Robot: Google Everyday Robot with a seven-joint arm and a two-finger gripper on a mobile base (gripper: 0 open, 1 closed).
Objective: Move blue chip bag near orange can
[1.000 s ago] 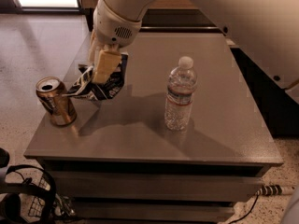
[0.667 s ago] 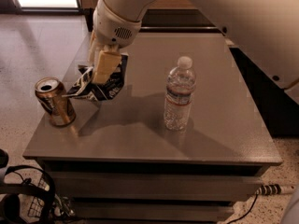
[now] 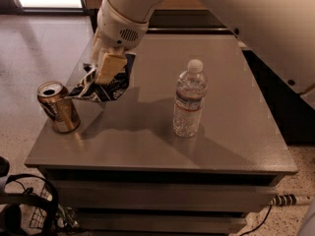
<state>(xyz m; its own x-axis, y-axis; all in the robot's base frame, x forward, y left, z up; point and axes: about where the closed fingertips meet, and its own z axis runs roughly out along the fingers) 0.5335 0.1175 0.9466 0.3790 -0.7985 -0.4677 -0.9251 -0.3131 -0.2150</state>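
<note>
Gripper releases the blue chip bag over the table's nine o'clock side, its long axis slanting toward eight o'clock. Orange can stands just beside the bag's lower tip, eight o'clock from the fingers.

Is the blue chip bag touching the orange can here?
Cannot tell. In the camera view a corner of the blue chip bag borders the orange can, neither gap nor contact plain; the tool above is letting go of the bag.
</note>
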